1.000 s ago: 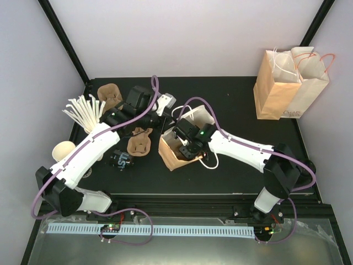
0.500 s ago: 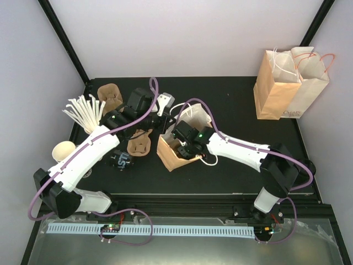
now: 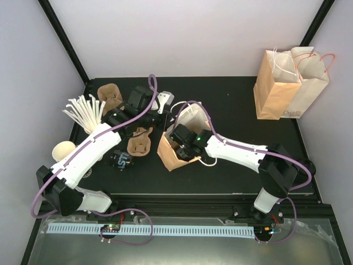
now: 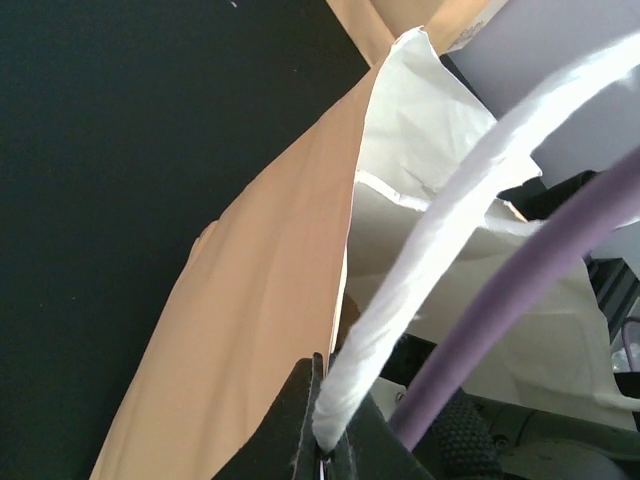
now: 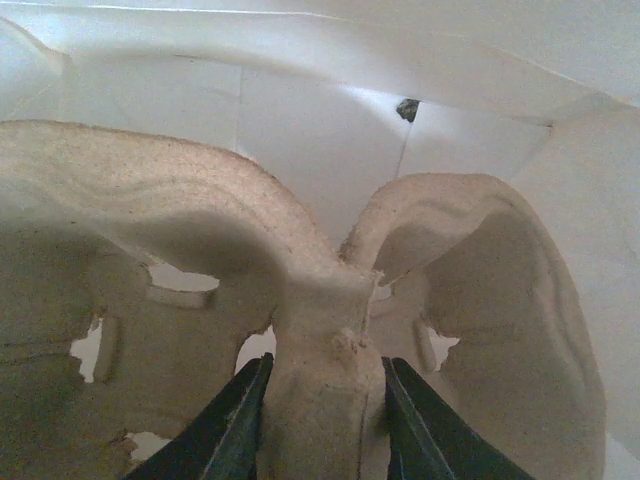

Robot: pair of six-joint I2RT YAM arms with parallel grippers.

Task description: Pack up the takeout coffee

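The left fingers (image 4: pixel 322 440) are pinched tight on the bag's (image 4: pixel 250 330) white handle (image 4: pixel 430 250). The right fingers (image 5: pixel 322 425), inside the bag, clamp the carrier (image 5: pixel 200 210) by its centre post. The coffee (image 3: pixel 122 160) lies on the counter (image 3: pixel 160 179), left of the bag.

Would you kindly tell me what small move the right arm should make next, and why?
Probably ease the pulp carrier down onto the floor of the paper bag, then release. The right gripper pinches its centre ridge, white bag walls all round, and the left gripper clamps the white handle, holding the mouth open. Whether the carrier is seated, I cannot tell.
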